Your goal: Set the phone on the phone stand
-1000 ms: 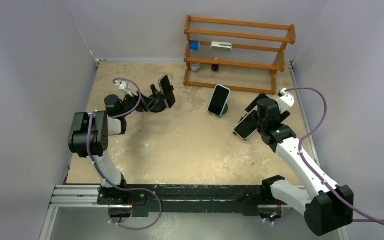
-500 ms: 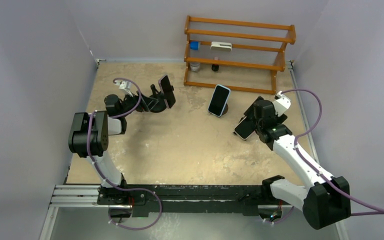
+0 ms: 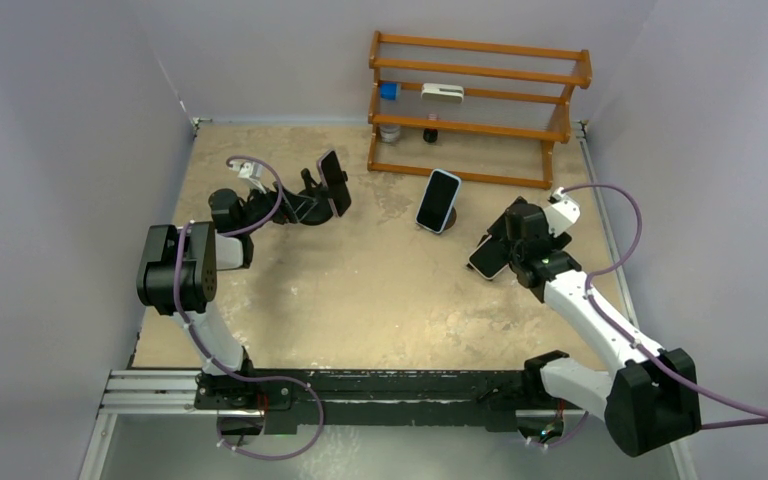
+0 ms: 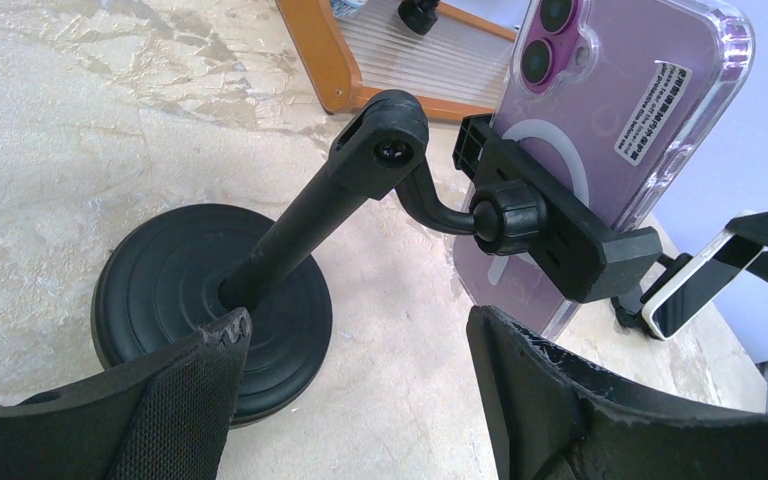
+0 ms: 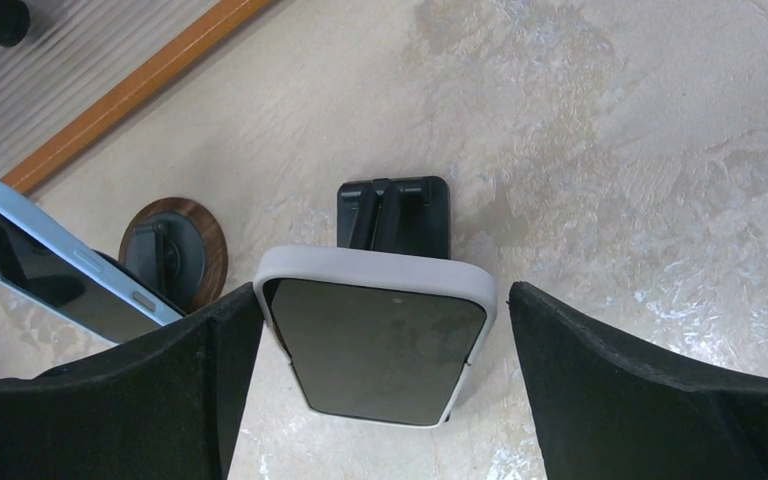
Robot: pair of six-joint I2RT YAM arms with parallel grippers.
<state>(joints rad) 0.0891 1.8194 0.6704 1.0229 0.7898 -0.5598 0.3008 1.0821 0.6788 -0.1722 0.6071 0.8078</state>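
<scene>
Right arm's the only thing that shifted: over the last second its wrist dropped a bit, closer over the phone, and its elbow tucked in at the bottom right. Left arm hasn't budged at all.

So the phone [image 5: 375,345] sits near the right edge of the table [image 3: 360,290], propped tilted on a little black phone stand [image 5: 392,212] whose hinged back pokes out just past the phone's top edge. It's got a white-ish grey case with rounded corners, and the screen is dark with some faint smudgy reflections. From the top camera it's angled diagonally, screen up.

The right gripper [image 5: 380,310] has its jaws spread wide, one on each side of the phone. The left-hand finger [image 5: 160,390] looks right up against the case edge, and there's a sliver of daylight on the other side, so it's straddling and not really pinching.

The left gripper [image 4: 355,325] is over on the left side of the table, also spread apart, with its left-hand finger in front of a round black base [image 4: 210,290] and the other to the right of it. A black stalk comes up from that base to a clamp holder [image 4: 550,230] that grips a purple phone [image 4: 600,120] in a clear case, back facing the camera.

Between the two arms there's a blue-cased phone [image 3: 438,200] leaning on a round wood-topped stand [image 5: 173,250], just in front of the wooden rack [image 3: 475,105] at the back.
</scene>
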